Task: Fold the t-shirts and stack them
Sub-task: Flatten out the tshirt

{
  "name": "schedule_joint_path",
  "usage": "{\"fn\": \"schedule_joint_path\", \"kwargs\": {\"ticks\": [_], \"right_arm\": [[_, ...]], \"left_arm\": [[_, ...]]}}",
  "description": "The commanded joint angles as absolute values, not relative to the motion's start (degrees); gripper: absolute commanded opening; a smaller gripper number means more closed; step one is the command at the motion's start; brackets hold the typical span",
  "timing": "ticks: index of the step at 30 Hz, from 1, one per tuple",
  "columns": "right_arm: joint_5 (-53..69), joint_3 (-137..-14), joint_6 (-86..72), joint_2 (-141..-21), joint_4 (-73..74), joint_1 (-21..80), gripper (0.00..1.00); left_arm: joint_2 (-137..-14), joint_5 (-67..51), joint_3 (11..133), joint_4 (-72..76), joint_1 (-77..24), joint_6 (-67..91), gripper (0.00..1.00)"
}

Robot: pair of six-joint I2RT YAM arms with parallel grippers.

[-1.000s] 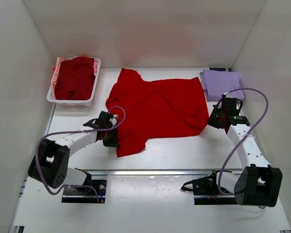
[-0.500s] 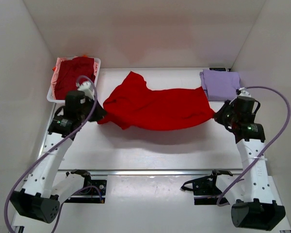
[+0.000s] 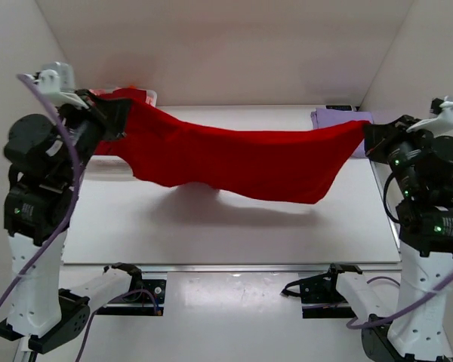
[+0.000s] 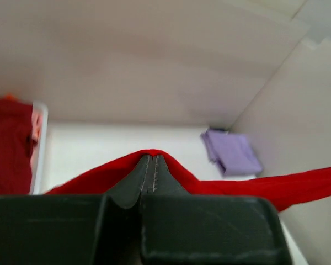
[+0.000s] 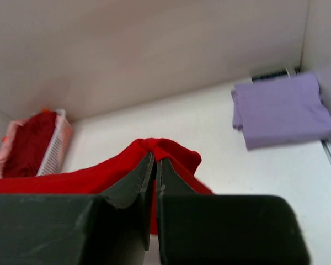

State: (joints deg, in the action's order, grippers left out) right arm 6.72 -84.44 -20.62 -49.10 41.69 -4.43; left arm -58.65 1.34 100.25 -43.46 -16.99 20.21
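Red t-shirt [image 3: 234, 160] aloft between left claw [image 3: 123, 118], right claw [image 3: 367, 136]

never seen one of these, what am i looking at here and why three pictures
These are two robot arms bolted at the near edge of a white table. The wide picture comes from a fixed camera above and behind them. The other two come from a small camera on each wrist, so the dark wedges at the bottom of those are that arm's own fingers.

The left gripper and the right gripper are each shut on one end of a bright red t-shirt. It hangs stretched between them, above the table.

At the back right lies a folded lavender t-shirt. At the back left stands a white basket with dark red cloth in it.
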Motion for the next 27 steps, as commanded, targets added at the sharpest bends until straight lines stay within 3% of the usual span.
{"fn": "schedule_joint_path", "kwargs": {"ticks": [1, 5, 12, 18, 21, 24, 27], "right_arm": [[6.7, -91.4, -20.9, -50.8, 41.4, -2.8, 0.00], [10.1, -93.1, -20.6, -57.5, 40.9, -2.5, 0.00], [10.9, -88.2, -18.4, -70.5, 35.2, 2.7, 0.00], [8.2, -100.4, -15.7, -85.2, 33.4, 6.1, 0.00], [3.1, -113.8, -12.4, -89.8, 38.2, 8.4, 0.00], [1.5, -121.6, -12.3, -90.3, 41.0, 9.2, 0.00], [4.1, -119.3, -13.1, -88.1, 40.8, 5.9, 0.00]], "left_arm": [[-60.6, 6.0, 108.9, -43.1, -19.9, 18.1, 0.00], [-64.6, 0.3, 108.3, -41.7, -15.7, 19.2, 0.00], [-73.9, -9.5, 97.0, -35.0, -11.0, 20.1, 0.00], [-93.7, -16.3, 114.0, -36.5, -8.0, 19.7, 0.00], [-100.4, -18.5, 134.9, -39.8, -6.0, 21.7, 0.00], [-95.9, -23.2, 131.4, -32.7, -2.4, 26.6, 0.00], [-91.8, -24.5, 128.3, -32.0, -1.1, 27.1, 0.00]]}}
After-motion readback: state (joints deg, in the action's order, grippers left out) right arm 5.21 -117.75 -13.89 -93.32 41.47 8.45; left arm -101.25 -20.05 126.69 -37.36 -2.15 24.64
